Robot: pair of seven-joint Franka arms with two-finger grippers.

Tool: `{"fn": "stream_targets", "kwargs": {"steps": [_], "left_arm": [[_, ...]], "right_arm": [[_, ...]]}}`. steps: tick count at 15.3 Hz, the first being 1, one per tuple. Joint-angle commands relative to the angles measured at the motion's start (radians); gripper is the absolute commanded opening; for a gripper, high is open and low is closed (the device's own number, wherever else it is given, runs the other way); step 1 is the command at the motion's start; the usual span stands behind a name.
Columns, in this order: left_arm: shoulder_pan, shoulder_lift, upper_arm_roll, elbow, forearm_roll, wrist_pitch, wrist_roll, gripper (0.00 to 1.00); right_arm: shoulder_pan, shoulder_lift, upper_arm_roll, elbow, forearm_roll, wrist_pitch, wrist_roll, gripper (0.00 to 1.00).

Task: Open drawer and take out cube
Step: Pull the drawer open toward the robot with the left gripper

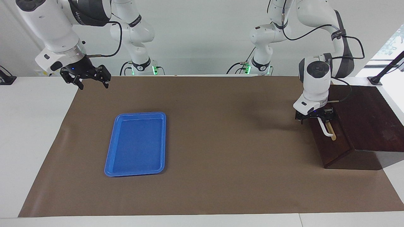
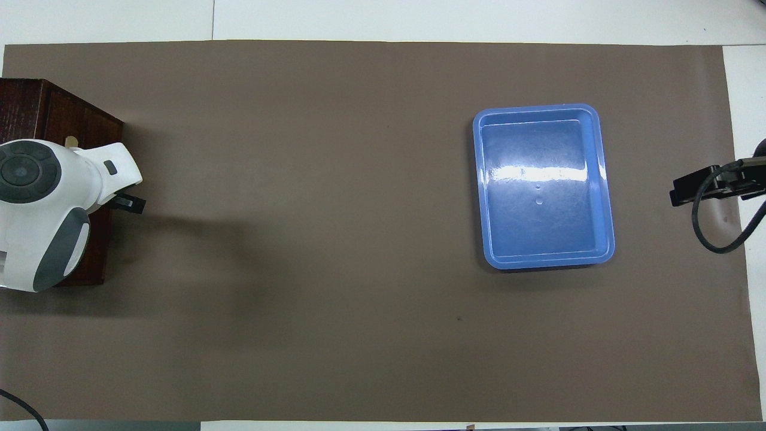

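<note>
The dark brown wooden drawer (image 1: 331, 138), shut in its dark wooden box (image 1: 366, 123) at the left arm's end of the tabletop (image 1: 221, 142), has my left tool (image 1: 315, 117) spread open at the robots' end of its white bar handle (image 1: 325, 129), so I should settle both fingers around the bar before closing and pull straight out. The facing view shows handle and fingers, where overhead my own wrist covers them. My right tool (image 1: 86, 75) waits open above the right arm's end of the brown mat, well apart from the flat blue plastic tray (image 1: 136, 143); the cube is out of sight, presumably inside.
</note>
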Motion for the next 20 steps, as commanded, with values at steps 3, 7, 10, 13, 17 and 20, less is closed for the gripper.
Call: {"fn": "stream_targets", "kwargs": {"steps": [3,7,10,13,17,20], "left_arm": [[-0.127,0.010,-0.009,-0.016,0.012,0.047,-0.271,1.00],[-0.263,0.019,-0.009,0.036,-0.162,0.000,-0.411,1.00],[-0.336,0.039,-0.007,0.086,-0.220,-0.034,-0.500,1.00],[-0.356,0.039,-0.009,0.095,-0.220,-0.066,-0.523,1.00],[-0.345,0.085,-0.007,0.257,-0.282,-0.242,-0.528,1.00],[-0.292,0.168,0.001,0.556,-0.376,-0.527,-0.539,1.00]], "right_arm": [[-0.016,-0.014,0.009,-0.015,0.014,0.014,0.014,1.00],[-0.015,-0.012,0.009,-0.014,0.014,0.017,0.017,1.00],[-0.018,-0.012,0.009,-0.014,0.014,0.022,0.017,1.00],[-0.015,-0.012,0.011,-0.014,0.014,0.031,0.017,1.00],[-0.018,-0.015,0.009,-0.018,0.014,0.025,0.016,1.00],[-0.026,-0.014,0.009,-0.018,0.014,0.026,0.014,1.00]]}}
